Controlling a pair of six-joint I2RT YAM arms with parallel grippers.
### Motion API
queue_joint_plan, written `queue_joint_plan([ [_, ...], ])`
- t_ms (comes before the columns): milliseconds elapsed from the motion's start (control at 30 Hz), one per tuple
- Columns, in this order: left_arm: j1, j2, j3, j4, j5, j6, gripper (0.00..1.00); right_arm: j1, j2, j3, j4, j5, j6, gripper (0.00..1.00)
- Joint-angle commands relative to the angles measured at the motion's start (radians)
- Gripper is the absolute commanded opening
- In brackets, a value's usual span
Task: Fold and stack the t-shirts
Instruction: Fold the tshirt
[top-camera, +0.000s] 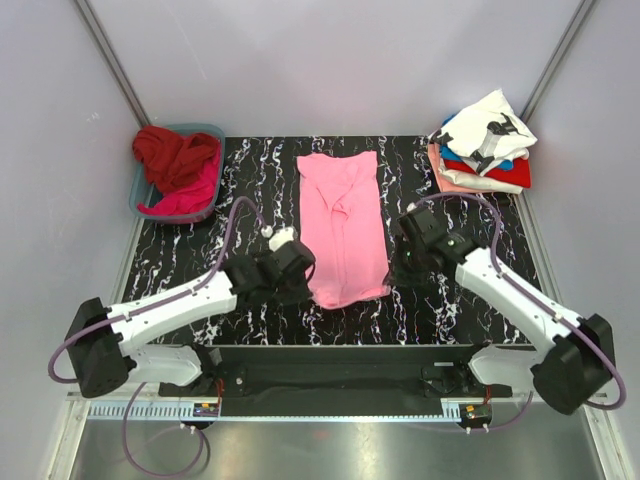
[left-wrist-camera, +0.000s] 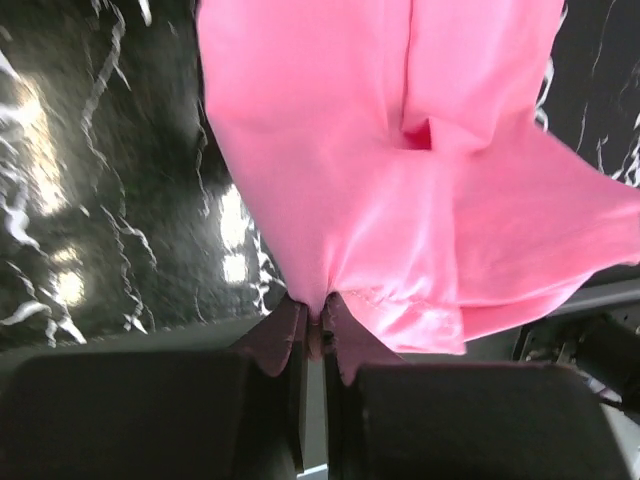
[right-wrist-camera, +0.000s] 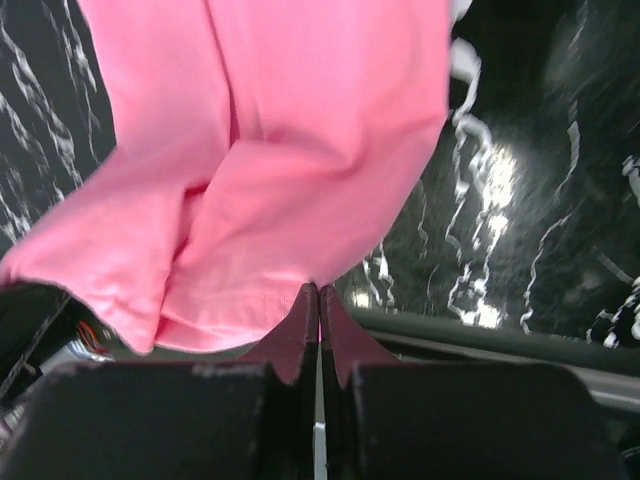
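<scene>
At the centre of the surface (top-camera: 250, 180) lies the pink t-shirt (top-camera: 340, 220), folded lengthwise. The left pincer (left-wrist-camera: 312, 322) pinches its 7 o'clock corner; the right pincer (right-wrist-camera: 318, 300), pressed together, nips its 5 o'clock corner. Folded t-shirts (top-camera: 485, 150) sit stacked at 2 o'clock.

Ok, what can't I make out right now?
Top view: near corners of the pink t-shirt, covered by the left gripper and right gripper.
Top view: how many shirts fill the basket, crumpled together.
Top view: lower layers of the stack, under the white printed shirt.
Wrist views: basket and stack, off frame.
</scene>
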Motion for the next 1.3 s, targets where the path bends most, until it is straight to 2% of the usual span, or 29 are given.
queue_joint_plan([
  [0, 0.09, 0.049, 0.106, -0.003, 0.053, 0.147, 0.06, -0.108, 0.07, 0.121, 0.006, 0.029, -0.097, 0.0],
  [233, 0.229, 0.228, 0.29, -0.018, 0.117, 0.294, 0.06, -0.209, 0.293, 0.318, 0.011, -0.002, -0.215, 0.0],
  [500, 0.361, 0.397, 0.461, -0.058, 0.181, 0.382, 0.07, -0.275, 0.483, 0.496, 0.005, -0.034, -0.278, 0.0],
  [967, 0.444, 0.592, 0.566, -0.052, 0.228, 0.46, 0.08, -0.324, 0.692, 0.658, -0.005, -0.071, -0.313, 0.0],
  [1267, 0.489, 0.709, 0.64, -0.053, 0.273, 0.495, 0.17, -0.341, 0.84, 0.776, -0.034, -0.069, -0.319, 0.0],
])
